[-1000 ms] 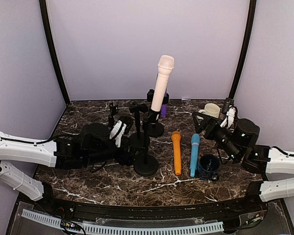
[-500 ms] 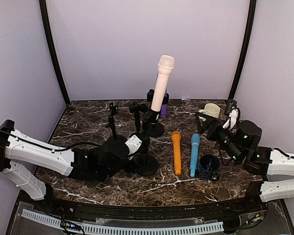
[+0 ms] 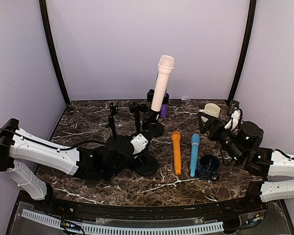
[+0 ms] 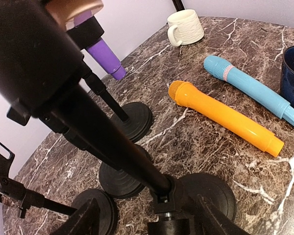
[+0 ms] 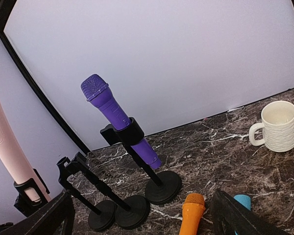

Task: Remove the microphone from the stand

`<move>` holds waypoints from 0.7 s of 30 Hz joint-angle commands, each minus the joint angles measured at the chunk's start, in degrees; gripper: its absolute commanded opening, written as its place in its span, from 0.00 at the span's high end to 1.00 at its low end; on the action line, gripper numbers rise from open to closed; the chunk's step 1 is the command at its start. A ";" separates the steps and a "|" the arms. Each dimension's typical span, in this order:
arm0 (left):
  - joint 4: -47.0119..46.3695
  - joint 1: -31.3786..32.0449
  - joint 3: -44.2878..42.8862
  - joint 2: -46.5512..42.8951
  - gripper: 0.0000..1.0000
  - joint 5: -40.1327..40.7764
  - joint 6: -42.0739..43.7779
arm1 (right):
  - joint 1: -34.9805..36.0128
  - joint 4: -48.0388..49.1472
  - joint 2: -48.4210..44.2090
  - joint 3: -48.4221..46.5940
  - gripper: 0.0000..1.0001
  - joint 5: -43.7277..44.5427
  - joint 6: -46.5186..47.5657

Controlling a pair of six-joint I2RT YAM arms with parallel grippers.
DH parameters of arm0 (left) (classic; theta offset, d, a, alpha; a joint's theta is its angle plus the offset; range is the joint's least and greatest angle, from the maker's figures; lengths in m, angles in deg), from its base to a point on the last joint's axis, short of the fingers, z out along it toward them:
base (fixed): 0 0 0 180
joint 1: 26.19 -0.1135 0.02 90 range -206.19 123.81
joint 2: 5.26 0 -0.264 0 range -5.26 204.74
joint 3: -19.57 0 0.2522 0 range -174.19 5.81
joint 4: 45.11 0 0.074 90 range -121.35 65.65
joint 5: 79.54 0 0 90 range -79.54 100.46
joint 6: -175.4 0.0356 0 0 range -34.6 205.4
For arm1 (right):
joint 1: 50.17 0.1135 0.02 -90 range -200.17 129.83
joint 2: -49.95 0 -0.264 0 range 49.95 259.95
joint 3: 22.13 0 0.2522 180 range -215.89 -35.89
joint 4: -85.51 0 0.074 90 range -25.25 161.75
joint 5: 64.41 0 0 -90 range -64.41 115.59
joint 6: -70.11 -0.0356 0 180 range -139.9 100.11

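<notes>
A pale pink microphone (image 3: pixel 162 83) stands upright in the clip of a black stand (image 3: pixel 146 165) at the table's middle. Its lower end (image 4: pixel 73 7) shows at the top of the left wrist view. My left gripper (image 3: pixel 140 148) (image 4: pixel 147 223) is partway up this stand's pole. Its jaws are open, one on each side of the pole (image 4: pixel 112 142), and do not touch it. A purple microphone (image 5: pixel 115 115) (image 3: pixel 164 110) sits in a second stand behind. My right gripper (image 3: pixel 206 122) (image 5: pixel 144 220) hovers open at the right, holding nothing.
An orange microphone (image 3: pixel 176 152) and a blue microphone (image 3: pixel 194 154) lie on the marble table beside a dark blue cup (image 3: pixel 208 166). A cream mug (image 3: pixel 211 110) stands at the back right. Two empty stands (image 3: pixel 112 115) (image 3: pixel 137 115) are left of the pink one.
My left arm has swung in from the left to the front stand's pole, and its jaws have narrowed a little. The right gripper has barely shifted.
</notes>
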 commanded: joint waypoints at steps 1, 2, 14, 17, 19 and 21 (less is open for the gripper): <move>0.07 0.26 -1.04 0.52 0.33 2.14 0.43 | -0.39 0.92 -0.76 0.34 0.02 1.08 0.05; 0.48 0.28 -1.04 0.80 0.32 2.32 0.42 | -0.36 0.90 -0.71 0.24 0.02 1.05 -0.02; 1.69 0.37 -0.67 1.10 0.26 3.45 0.68 | -0.41 1.36 0.42 -0.21 0.02 0.78 -0.20; 1.52 0.37 -0.69 1.20 0.33 3.36 0.87 | -0.41 1.36 0.55 -0.21 0.02 0.83 -0.20; 1.55 0.37 -0.64 1.17 0.36 3.55 0.97 | -0.41 1.28 0.52 -0.21 0.02 0.87 -0.15; 1.56 0.40 -0.29 0.93 0.39 3.35 0.64 | -0.36 1.26 0.49 -0.17 0.02 0.92 -0.22</move>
